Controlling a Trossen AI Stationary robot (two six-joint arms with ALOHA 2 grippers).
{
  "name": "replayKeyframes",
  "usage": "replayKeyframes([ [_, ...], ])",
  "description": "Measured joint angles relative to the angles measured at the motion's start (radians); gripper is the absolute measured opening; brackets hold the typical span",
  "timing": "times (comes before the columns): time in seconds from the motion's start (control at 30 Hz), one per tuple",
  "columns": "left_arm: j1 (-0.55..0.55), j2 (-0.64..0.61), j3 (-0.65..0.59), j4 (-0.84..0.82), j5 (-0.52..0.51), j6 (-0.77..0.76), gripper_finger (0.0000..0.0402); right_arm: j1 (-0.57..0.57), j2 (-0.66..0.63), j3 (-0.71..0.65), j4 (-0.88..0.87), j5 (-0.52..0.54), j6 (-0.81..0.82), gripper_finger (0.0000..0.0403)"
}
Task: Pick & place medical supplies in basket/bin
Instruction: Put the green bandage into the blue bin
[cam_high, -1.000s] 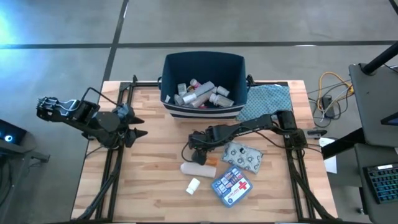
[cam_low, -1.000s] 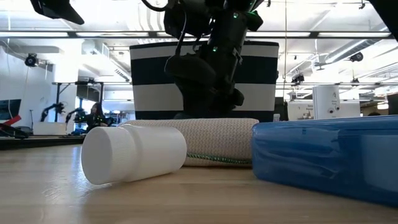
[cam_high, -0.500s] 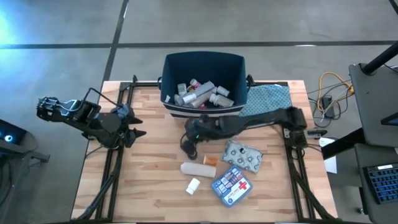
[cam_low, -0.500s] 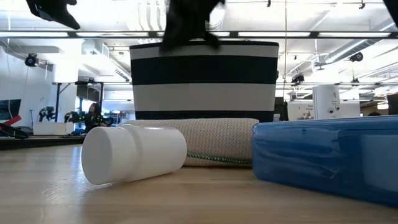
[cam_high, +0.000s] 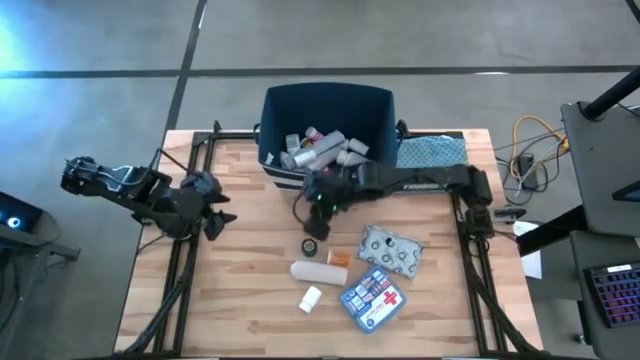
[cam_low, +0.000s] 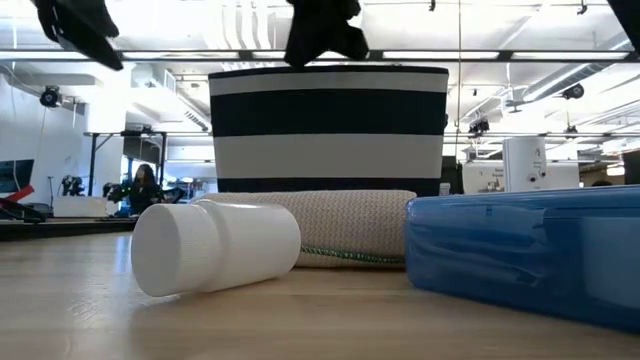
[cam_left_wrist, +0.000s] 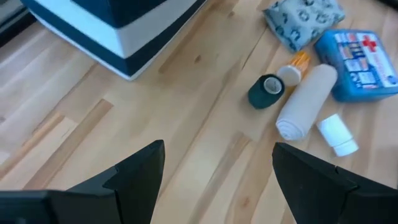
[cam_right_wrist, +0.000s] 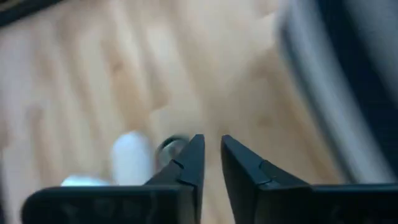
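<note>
Supplies remain below the right gripper (cam_high: 318, 200), its fingers nearly pressed together holding nothing near the bin (cam_high: 326, 110); spread them before descending onto the dark roll (cam_high: 311, 245).

Grey concrete floor (cam_high: 100, 40), wooden table (cam_high: 250, 290), ceiling strip lights (cam_low: 560, 55)

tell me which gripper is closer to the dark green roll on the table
Right. The right gripper hangs by the bin's front, just bin-side of the dark green roll. The left gripper waits well off toward the table's left edge.
</note>
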Motion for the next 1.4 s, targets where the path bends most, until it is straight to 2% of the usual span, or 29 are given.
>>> replayKeyframes([
  [0.17,0.0,0.0,-0.051,0.003,0.048,-0.042,0.0276,0.044,0.061,0.005,0.002,-0.029,-0.129,0.0113],
  [0.43,0.0,0.0,-0.095,0.007,0.077,-0.064,0.0276,0.092,0.144,0.002,0.026,-0.029,-0.486,0.0259],
  [0.53,0.0,0.0,-0.098,0.007,0.078,-0.064,0.0276,0.097,0.183,0.009,0.035,-0.023,-0.551,0.0308],
  [0.67,0.0,0.0,-0.099,0.008,0.079,-0.064,0.0276,0.097,0.223,0.012,0.055,-0.023,-0.56,0.0357],
  [0.8,0.0,0.0,-0.099,0.008,0.084,-0.064,0.0276,0.097,0.27,0.011,0.053,-0.021,-0.573,0.0374],
  [1.4,0.0,-0.001,-0.099,0.007,0.083,-0.06,0.0276,0.093,0.383,0.001,0.069,-0.026,-0.55,0.0374],
])
